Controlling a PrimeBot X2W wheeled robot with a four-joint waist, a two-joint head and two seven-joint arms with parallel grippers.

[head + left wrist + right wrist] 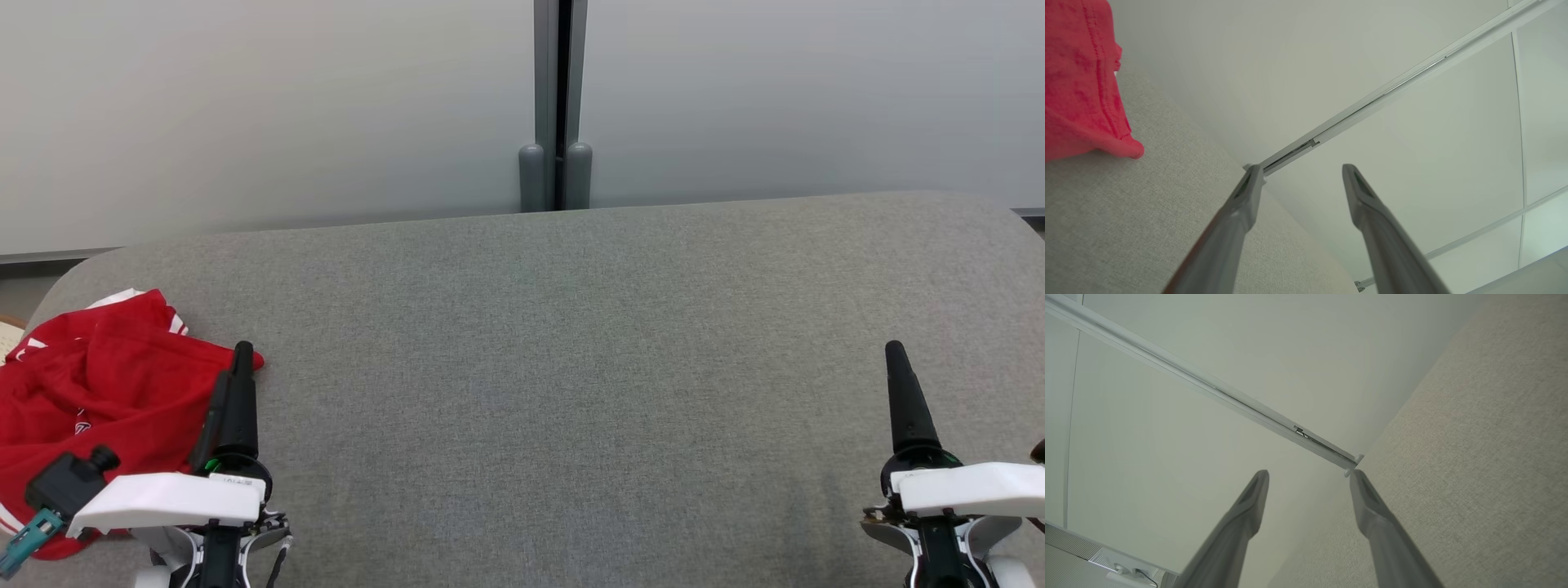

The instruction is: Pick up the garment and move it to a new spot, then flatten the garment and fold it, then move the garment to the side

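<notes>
My left tool (1302, 168) and right tool (1309, 473) both gape wide, gripping nothing. The red garment (98, 384) lies bunched at the bench's (571, 367) left edge, just beside my left tool; broad grey cloth spreads between my tools.

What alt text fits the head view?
A crumpled red garment lies at the left end of a grey fabric surface, beside the open left gripper. The open right gripper sits at lower right, far from it, with a pale wall behind.
</notes>
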